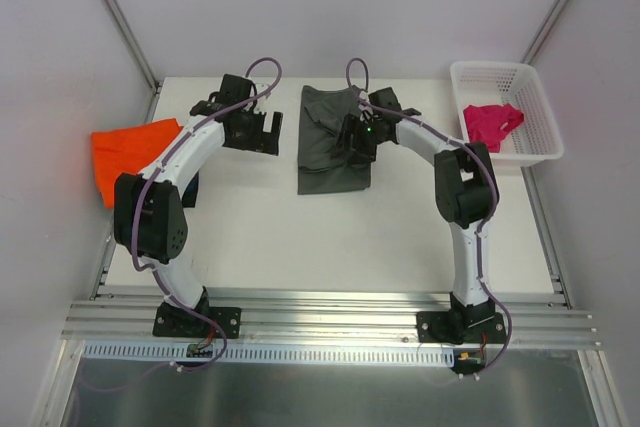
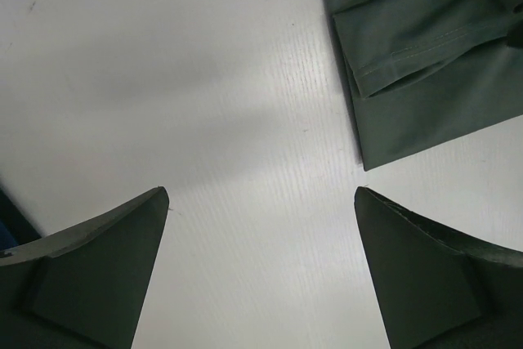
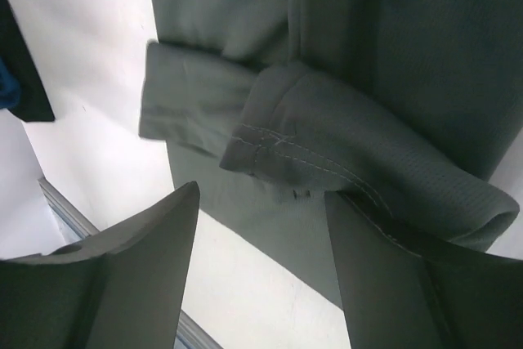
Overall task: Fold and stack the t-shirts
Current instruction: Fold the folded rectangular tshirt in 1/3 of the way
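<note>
A dark grey t-shirt (image 1: pixel 325 147) lies folded lengthwise at the back middle of the table. My right gripper (image 1: pixel 352 143) is over its right side, open. In the right wrist view its right finger (image 3: pixel 384 267) sits under a rolled sleeve hem of the grey t-shirt (image 3: pixel 343 55), while the left finger stands apart from it. My left gripper (image 1: pixel 262 135) hovers just left of the shirt, wide open over bare table (image 2: pixel 260 202), with the shirt's edge (image 2: pixel 425 55) at the upper right. An orange t-shirt (image 1: pixel 125 152) lies at the left edge. A pink t-shirt (image 1: pixel 492 123) lies in the basket. A navy t-shirt (image 1: pixel 191 190) peeks out beneath the left arm.
The white lattice basket (image 1: pixel 535 112) stands at the back right corner. Grey walls close in the table on three sides. A metal rail (image 1: pixel 330 312) runs along the near edge by the arm bases.
</note>
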### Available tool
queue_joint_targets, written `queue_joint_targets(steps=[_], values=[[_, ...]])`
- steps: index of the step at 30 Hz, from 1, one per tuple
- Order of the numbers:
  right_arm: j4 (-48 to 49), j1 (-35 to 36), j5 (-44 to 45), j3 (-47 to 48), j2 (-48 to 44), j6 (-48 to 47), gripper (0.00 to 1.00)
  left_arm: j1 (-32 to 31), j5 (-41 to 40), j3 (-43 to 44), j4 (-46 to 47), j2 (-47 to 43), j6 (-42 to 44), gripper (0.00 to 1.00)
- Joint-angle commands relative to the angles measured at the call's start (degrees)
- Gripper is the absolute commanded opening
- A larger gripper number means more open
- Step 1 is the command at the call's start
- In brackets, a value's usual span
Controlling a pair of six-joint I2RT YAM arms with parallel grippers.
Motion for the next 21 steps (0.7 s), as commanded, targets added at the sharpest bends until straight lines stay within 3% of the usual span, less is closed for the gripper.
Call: queue_joint_targets(steps=[1, 11, 16, 21], values=[[1.0, -0.8, -0.8, 7.0, 2.0, 1.1, 0.66, -0.2, -2.0, -0.6, -0.5, -2.3, 1.7, 0.99], [3.6, -1.7, 1.6, 22.2, 7.7, 1.8, 0.66, -1.7, -2.5, 0.1, -0.5, 0.5, 1.6, 0.99], [3.3, -2.0, 1.9, 22.6, 7.6, 0.9, 0.66, -3.9, -2.4, 1.4, -0.5, 1.6, 1.6, 0.99], [3.3, -2.0, -2.2, 16.0, 0.5, 2.2, 0.66, -4.3, -2.9, 1.7, -0.5, 1.8, -0.1, 0.99]])
